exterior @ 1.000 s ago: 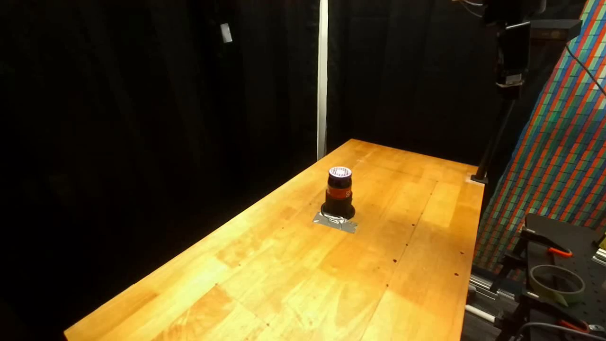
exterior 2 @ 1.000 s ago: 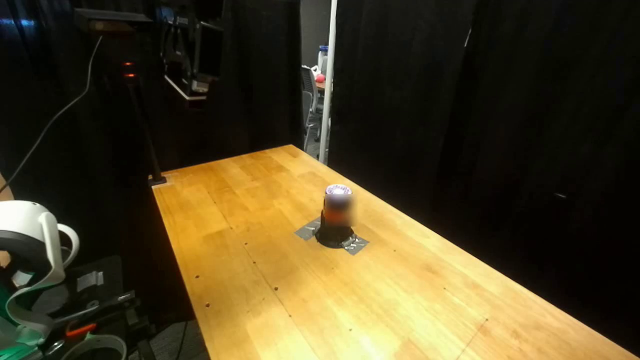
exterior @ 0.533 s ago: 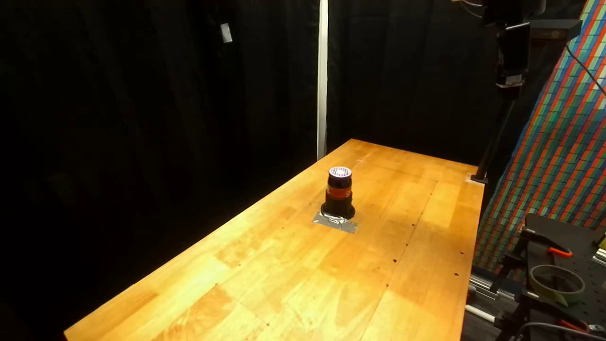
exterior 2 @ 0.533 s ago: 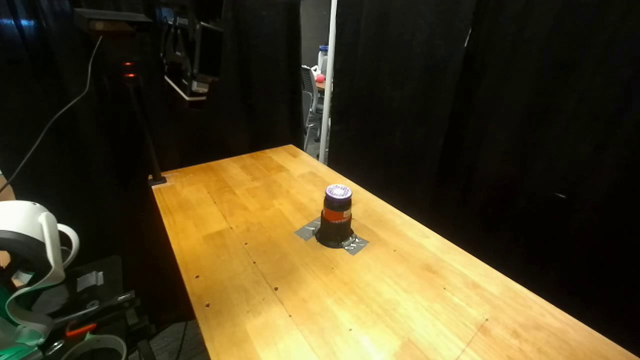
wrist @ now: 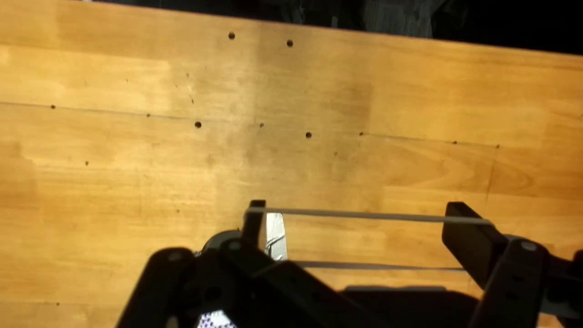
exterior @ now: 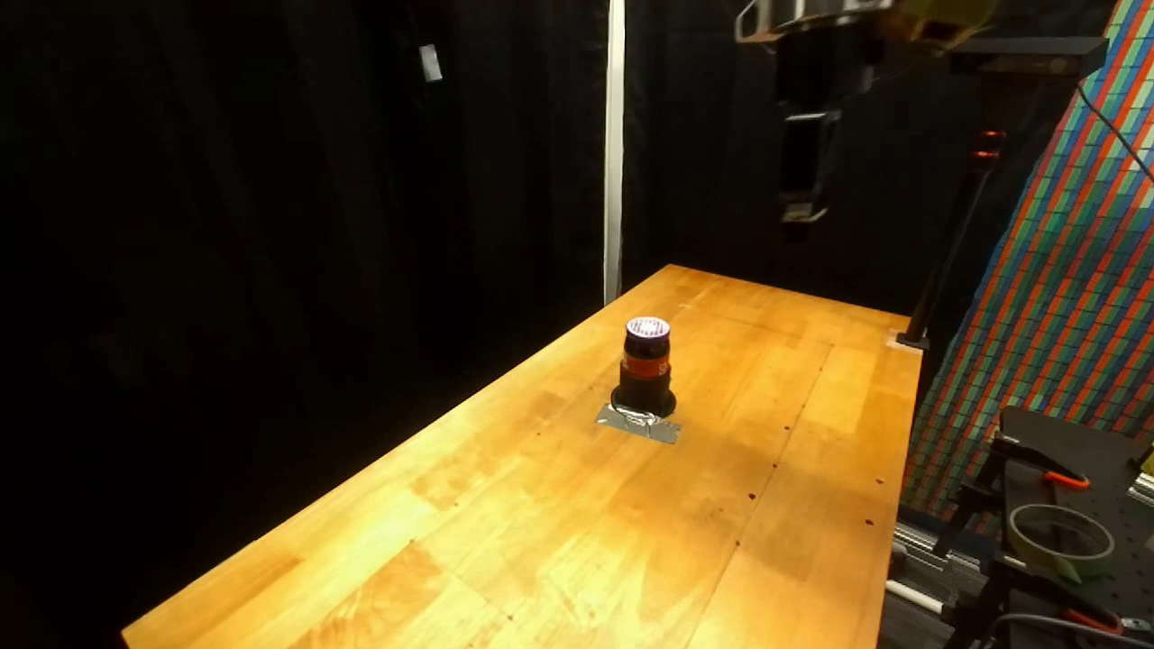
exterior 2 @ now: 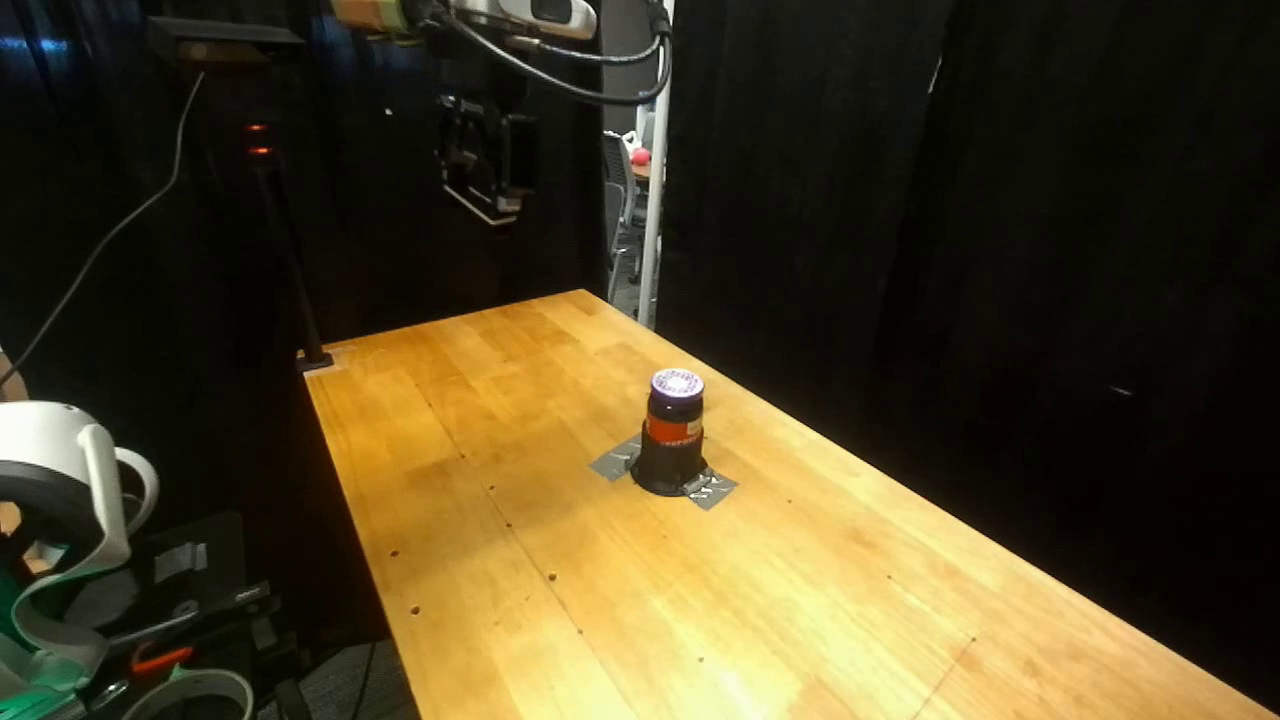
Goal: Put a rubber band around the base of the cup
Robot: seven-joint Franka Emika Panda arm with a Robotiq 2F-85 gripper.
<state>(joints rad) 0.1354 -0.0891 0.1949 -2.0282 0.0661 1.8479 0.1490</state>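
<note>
The cup (exterior: 646,367) stands upright on the wooden table, dark with a red-orange band and a pale patterned top; it also shows in an exterior view (exterior 2: 675,432). In the wrist view only part of its patterned top (wrist: 216,320) shows beneath the gripper's linkage. My gripper (wrist: 360,232) is open. A pale rubber band (wrist: 355,214) is stretched around both fingers, its two strands spanning the gap. The gripper (exterior: 804,221) hangs well above the table, up and to one side of the cup; it also shows in an exterior view (exterior 2: 485,205). The cup's base meets a black flared foot.
Grey tape strips (exterior: 638,425) hold the cup's foot to the wooden table (exterior 2: 480,420). A black post (exterior 2: 300,300) stands at a table corner. A black side cart (exterior: 1073,469) with a tape roll (exterior: 1062,541) is beside the table. Black curtains surround it.
In an exterior view the arm and gripper have come into frame from the top right, moving left and down toward the cup. The gripper has shifted right in the other exterior picture. The cup has not moved.
</note>
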